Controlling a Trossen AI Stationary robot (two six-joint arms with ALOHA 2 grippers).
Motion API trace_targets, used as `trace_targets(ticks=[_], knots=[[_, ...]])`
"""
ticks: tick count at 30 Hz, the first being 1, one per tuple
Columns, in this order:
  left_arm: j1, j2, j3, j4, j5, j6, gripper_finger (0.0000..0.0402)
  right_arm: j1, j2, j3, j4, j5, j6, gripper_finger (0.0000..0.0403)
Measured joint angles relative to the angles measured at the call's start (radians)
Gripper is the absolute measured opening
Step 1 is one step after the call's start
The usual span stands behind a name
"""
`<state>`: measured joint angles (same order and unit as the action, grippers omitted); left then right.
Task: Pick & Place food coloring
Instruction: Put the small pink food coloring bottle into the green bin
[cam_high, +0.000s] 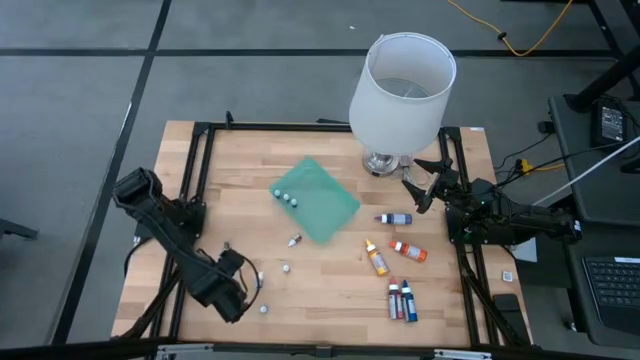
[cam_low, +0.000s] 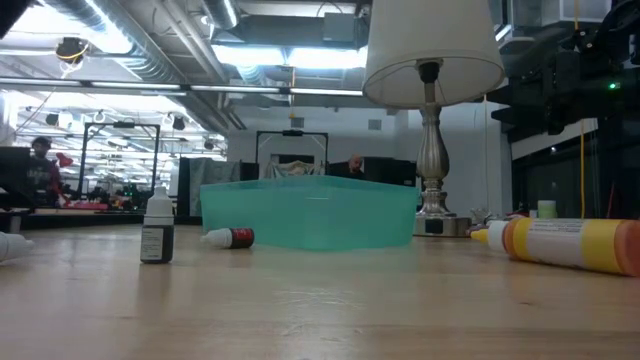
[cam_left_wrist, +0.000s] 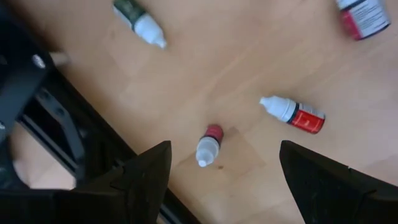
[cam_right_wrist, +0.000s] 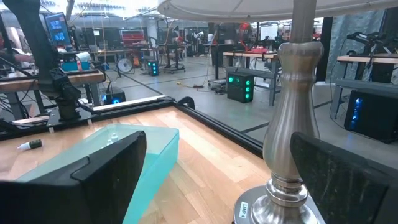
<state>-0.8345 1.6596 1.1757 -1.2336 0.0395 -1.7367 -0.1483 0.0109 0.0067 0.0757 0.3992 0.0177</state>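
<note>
The left gripper (cam_high: 250, 290), fingers spread and holding nothing, hangs over the near-left table (cam_high: 330, 290), framing a tiny red-labelled dropper bottle (cam_left_wrist: 208, 144) lying loose, probably its next pick. The right gripper (cam_high: 420, 185), also spread and unladen, waits by the lamp (cam_high: 400, 95). The green tray (cam_high: 316, 199) holds 3 tiny bottles (cam_high: 288, 196); larger food coloring bottles (cam_high: 402, 299) lie scattered right.

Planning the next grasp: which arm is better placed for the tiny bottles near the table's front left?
Left. Its open end effector hovers right over a tiny bottle; the right end effector sits by the lamp.
</note>
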Motion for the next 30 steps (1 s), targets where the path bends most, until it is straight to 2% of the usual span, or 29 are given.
trace_targets(ticks=[10,18,23,30], knots=[[-0.064,0.000,-0.135,0.141,0.054,-0.099,0.0290,0.000,0.000,0.000,0.000,0.000,0.000,0.0397],[-0.075,0.001,-0.215,0.235,0.086,-0.099,0.0290,0.000,0.000,0.000,0.000,0.000,0.000,0.0397],[-0.069,0.001,-0.218,0.253,0.087,-0.064,0.0288,0.000,0.000,0.000,0.000,0.000,0.000,0.0397],[-0.066,0.001,-0.218,0.282,0.086,-0.039,0.0246,0.000,0.000,0.000,0.000,0.000,0.000,0.0397]])
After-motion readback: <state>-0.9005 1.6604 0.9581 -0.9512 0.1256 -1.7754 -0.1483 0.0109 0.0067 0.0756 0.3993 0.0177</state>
